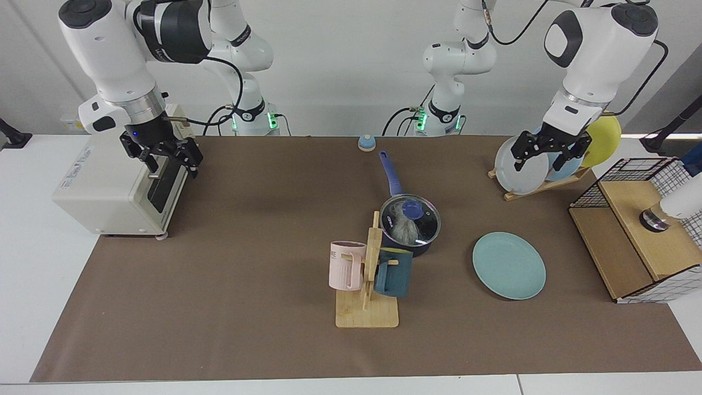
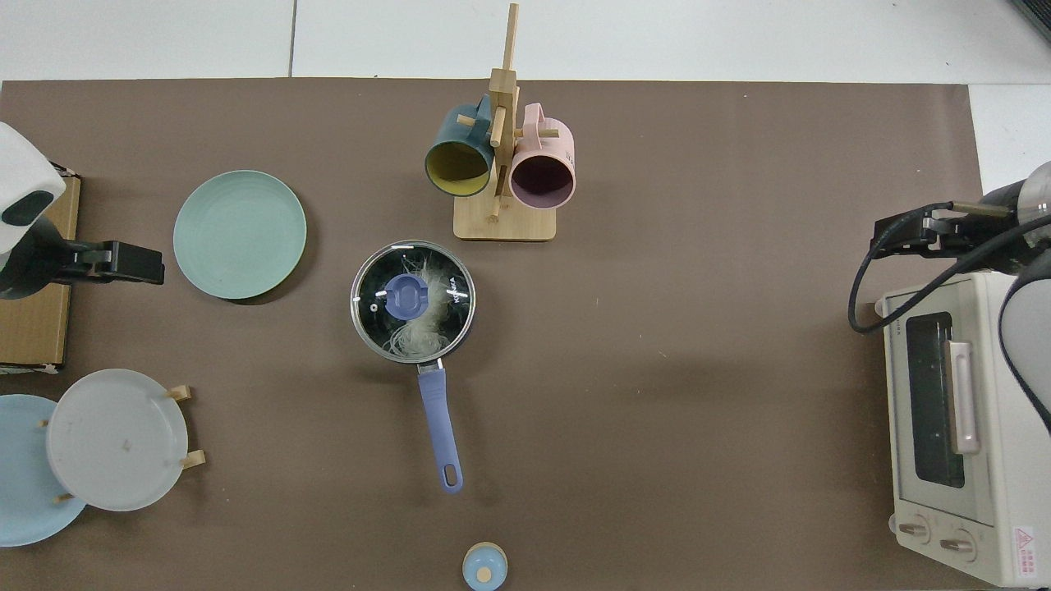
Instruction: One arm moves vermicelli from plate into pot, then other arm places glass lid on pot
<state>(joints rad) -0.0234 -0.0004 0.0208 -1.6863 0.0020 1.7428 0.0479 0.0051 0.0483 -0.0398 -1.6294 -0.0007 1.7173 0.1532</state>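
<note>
The glass lid (image 1: 410, 219) sits level on the pot (image 2: 413, 302), well apart from both sets of jaws. It looks rigid, smooth and breakable, so the safe hold is its blue knob (image 2: 405, 296) at the centre, not the thin metal rim. Through the glass the vermicelli (image 2: 420, 322) shows as a loose, light, springy tangle lying inside the pot; it would give under any pinch and shed strands. The plate (image 1: 509, 265) lies bare on the bench (image 1: 247, 307), nearer the left gripper (image 1: 550, 152) than the right. That left gripper hangs in front of the rack of plates (image 1: 529, 164), jaws spread and holding nothing. The right gripper (image 1: 163, 156) hovers by the toaster oven (image 1: 104, 181), far from the pot, jaws likewise apart and empty. Judging by this, both steps look done.
</note>
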